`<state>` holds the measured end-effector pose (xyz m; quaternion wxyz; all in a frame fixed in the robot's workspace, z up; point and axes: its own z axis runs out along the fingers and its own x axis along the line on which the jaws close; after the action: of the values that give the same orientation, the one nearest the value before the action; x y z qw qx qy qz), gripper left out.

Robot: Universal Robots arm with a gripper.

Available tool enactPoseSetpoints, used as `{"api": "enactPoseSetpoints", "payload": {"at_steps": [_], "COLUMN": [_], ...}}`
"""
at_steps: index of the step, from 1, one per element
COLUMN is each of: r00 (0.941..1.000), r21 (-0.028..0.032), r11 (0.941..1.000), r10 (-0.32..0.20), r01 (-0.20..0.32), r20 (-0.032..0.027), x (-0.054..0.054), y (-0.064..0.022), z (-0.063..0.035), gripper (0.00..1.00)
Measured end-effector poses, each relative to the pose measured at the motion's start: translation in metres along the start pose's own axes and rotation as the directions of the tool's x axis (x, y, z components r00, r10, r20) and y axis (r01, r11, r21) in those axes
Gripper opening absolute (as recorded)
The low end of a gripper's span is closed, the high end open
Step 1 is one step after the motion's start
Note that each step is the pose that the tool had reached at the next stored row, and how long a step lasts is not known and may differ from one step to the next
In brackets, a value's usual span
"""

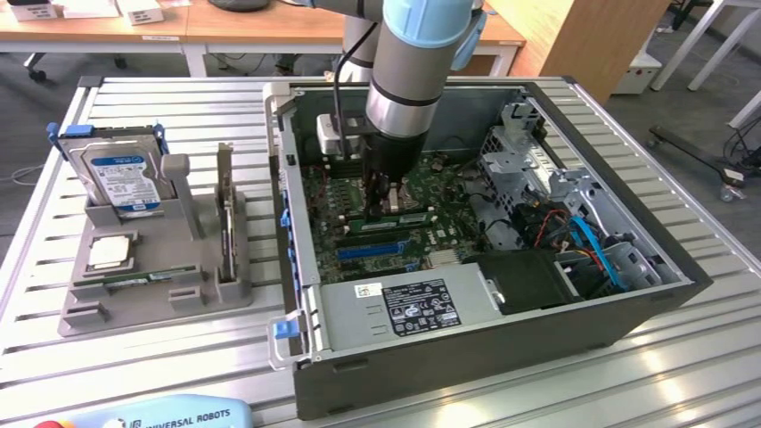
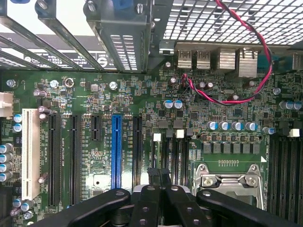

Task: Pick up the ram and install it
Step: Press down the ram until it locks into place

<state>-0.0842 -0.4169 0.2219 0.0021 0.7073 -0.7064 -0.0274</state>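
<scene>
In the exterior view, the black two-fingered end effector stood pressed shut deep inside the open dark-grey computer case on the slatted aluminium desk, its tip down on the green motherboard. The ram, a narrow green stick with a white sticker, sat in a slot right beneath the tip. Whether the fingers touched it could not be told. A silver drive cage crowded the three o'clock side, and a grey power supply sat at six o'clock. Well apart at nine o'clock, a grey plastic holder carried a silver-blue hard drive and a square silver processor chip. In the wrist view, the closed end effector hung over black slots between a blue expansion slot and a metal processor socket.
</scene>
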Motion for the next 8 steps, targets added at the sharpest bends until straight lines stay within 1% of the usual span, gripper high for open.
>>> {"api": "enactPoseSetpoints", "payload": {"at_steps": [4, 5, 6, 8], "r00": [1.0, 1.0, 1.0, 1.0], "r21": [0.0, 0.0006, 0.0013, -0.0001], "r11": [1.0, 1.0, 1.0, 1.0], "r10": [0.0, 0.0, 0.0, 0.0], "r01": [0.0, 0.0, 0.0, 0.0], "r20": [0.0001, 0.0009, 0.0015, 0.0], "x": [0.0, -0.0002, -0.0003, -0.0002], "y": [0.0, 0.0, -0.0001, 0.0002], "z": [-0.0002, -0.0007, -0.0018, -0.0058], "gripper": [0.1, 0.1, 0.1, 0.1]}}
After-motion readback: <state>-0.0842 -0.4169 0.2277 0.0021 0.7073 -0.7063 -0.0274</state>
